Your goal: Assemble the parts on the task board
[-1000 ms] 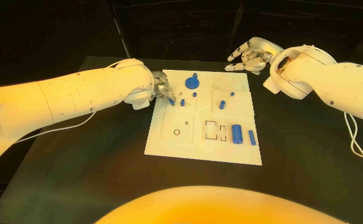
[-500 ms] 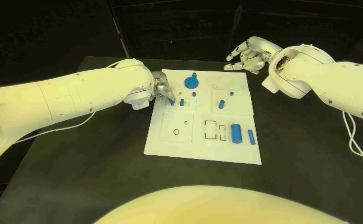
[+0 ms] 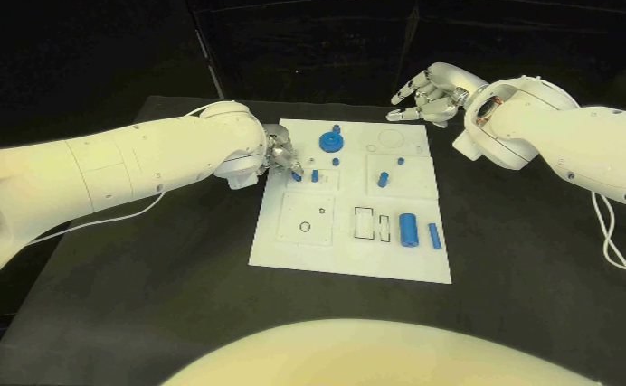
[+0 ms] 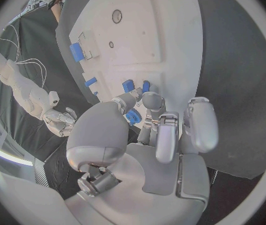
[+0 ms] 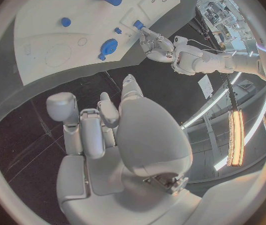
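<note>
Left robot hand [image 3: 278, 156]: at task board [image 3: 350, 255] left edge, fingers pinching small blue part [image 4: 133, 116]. Right robot hand [image 3: 428, 97]: fingers apart, empty, beyond far corner. Step: seating. Next: press part down squarely.

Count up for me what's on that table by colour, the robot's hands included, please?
Blue parts: 9, as far as the head view shows, one of them between the fingers of the left hand
White task board: 1
Silver hands: 2, the left hand and the right hand
Total: 12
</note>
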`<action>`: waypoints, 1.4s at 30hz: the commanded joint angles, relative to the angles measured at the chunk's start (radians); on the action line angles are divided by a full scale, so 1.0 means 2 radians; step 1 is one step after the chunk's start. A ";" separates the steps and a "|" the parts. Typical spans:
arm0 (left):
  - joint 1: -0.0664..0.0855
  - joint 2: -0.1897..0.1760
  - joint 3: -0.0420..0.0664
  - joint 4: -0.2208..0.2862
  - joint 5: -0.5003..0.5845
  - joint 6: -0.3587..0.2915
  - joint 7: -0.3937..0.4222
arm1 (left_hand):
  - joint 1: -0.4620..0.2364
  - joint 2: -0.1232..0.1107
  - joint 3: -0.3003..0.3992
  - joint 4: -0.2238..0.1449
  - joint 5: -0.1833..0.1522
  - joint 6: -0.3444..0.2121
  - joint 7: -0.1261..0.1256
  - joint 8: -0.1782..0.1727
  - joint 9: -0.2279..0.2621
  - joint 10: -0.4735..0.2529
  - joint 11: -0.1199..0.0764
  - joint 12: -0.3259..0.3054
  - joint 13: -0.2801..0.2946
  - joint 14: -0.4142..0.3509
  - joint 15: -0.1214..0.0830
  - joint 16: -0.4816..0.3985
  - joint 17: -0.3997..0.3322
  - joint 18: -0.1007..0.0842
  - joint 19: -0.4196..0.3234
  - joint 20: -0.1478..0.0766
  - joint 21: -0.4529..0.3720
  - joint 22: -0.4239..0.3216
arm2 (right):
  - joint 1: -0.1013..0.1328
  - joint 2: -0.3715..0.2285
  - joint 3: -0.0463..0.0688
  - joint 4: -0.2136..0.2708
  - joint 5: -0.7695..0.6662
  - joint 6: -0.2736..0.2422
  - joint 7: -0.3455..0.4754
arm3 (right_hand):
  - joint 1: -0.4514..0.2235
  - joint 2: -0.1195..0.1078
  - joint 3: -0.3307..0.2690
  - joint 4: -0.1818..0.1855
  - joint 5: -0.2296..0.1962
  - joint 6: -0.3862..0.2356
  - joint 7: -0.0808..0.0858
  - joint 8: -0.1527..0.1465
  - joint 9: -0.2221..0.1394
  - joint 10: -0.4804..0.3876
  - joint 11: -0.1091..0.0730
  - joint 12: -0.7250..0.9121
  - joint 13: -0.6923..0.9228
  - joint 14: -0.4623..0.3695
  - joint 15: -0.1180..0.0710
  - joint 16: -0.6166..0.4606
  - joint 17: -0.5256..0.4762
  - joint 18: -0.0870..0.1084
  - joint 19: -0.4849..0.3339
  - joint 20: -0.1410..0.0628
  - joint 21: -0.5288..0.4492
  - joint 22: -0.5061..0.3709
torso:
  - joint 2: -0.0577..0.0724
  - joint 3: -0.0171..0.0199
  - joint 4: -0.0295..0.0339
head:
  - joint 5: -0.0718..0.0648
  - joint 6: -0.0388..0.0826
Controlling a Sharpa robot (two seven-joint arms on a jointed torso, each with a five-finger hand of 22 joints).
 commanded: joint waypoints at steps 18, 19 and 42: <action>-0.002 0.003 -0.002 -0.004 -0.003 0.027 -0.013 | 0.000 0.005 0.039 -0.033 0.002 0.003 -0.007 0.006 0.002 0.006 -0.005 0.000 0.000 0.053 -0.003 0.002 0.132 0.003 0.003 -0.003 0.000 0.001 | 0.001 0.001 0.000 0.000 -0.001 0.002 0.005 | 0.005 0.001 -0.001 -0.003 0.002 -0.004 0.000 0.002 0.000 -0.003 0.001 -0.002 -0.001 0.027 -0.003 -0.002 0.026 0.006 -0.003 0.000 -0.003 -0.001 | 0.000 -0.0003 -0.0005 | 0.000 -0.001; -0.002 0.004 -0.002 -0.005 -0.003 0.029 -0.014 | -0.001 0.005 0.039 -0.033 0.002 0.003 -0.007 0.007 0.002 0.007 -0.005 0.000 0.000 0.053 -0.003 0.002 0.132 0.003 0.002 -0.003 0.000 0.000 | 0.001 0.001 0.000 0.000 -0.001 0.002 0.005 | 0.005 0.001 -0.001 -0.003 0.002 -0.004 0.000 0.002 0.000 -0.003 0.001 -0.002 -0.001 0.027 -0.003 -0.002 0.026 0.006 -0.003 0.000 -0.003 -0.001 | 0.000 -0.0002 -0.0006 | 0.000 -0.001; -0.001 0.015 -0.002 -0.020 -0.003 0.041 -0.026 | -0.048 -0.018 -0.081 0.024 -0.015 0.013 -0.015 0.016 0.015 0.011 -0.010 0.004 0.004 0.053 -0.007 0.002 0.132 0.001 0.005 -0.007 0.003 0.008 | 0.001 0.004 0.000 -0.002 0.005 0.002 0.013 | 0.005 0.001 -0.003 -0.003 0.003 -0.004 0.000 0.002 0.000 -0.004 0.001 -0.003 -0.002 0.027 -0.003 -0.003 0.025 0.006 -0.004 0.000 -0.004 -0.002 | 0.000 0.0001 -0.0004 | -0.003 -0.003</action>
